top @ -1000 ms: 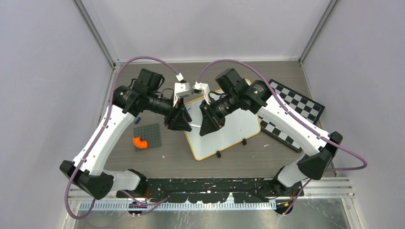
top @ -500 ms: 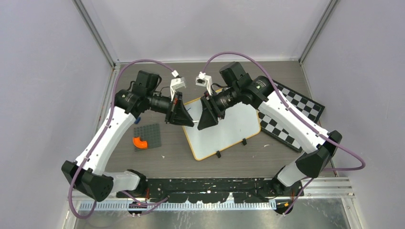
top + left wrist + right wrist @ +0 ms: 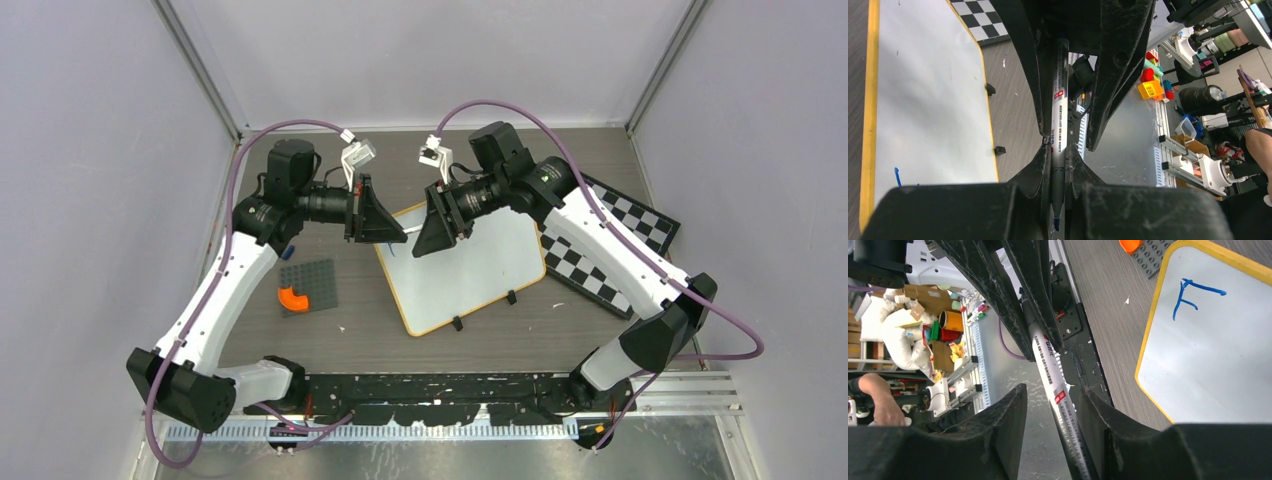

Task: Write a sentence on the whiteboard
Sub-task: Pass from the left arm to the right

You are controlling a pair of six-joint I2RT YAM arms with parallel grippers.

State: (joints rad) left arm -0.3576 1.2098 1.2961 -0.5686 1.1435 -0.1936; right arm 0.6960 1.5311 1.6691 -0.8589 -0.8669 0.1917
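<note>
Currently: left gripper [image 3: 1058, 150] is clamped on the whiteboard marker [image 3: 1061, 75], fingers tight on the barrel. Right gripper [image 3: 1052, 390] has its jaws apart; the same marker runs between them, unsqueezed. Both are raised over the far-left corner of the whiteboard [image 3: 480, 275], which lies flat mid-table between the grey stud baseplate [image 3: 308, 286] and the checkered board [image 3: 610, 240]. One blue letter "F" [image 3: 1193, 295] is on it.

Risks:
- Barrel lies inside the right jaws. A sideways move by either arm could lever the marker askew or out of the left grip.
- A blue end shows on the left palm side, nib or cap unclear. If nib, it faces away from the board.
- A tilted marker would skip or smear.
</note>
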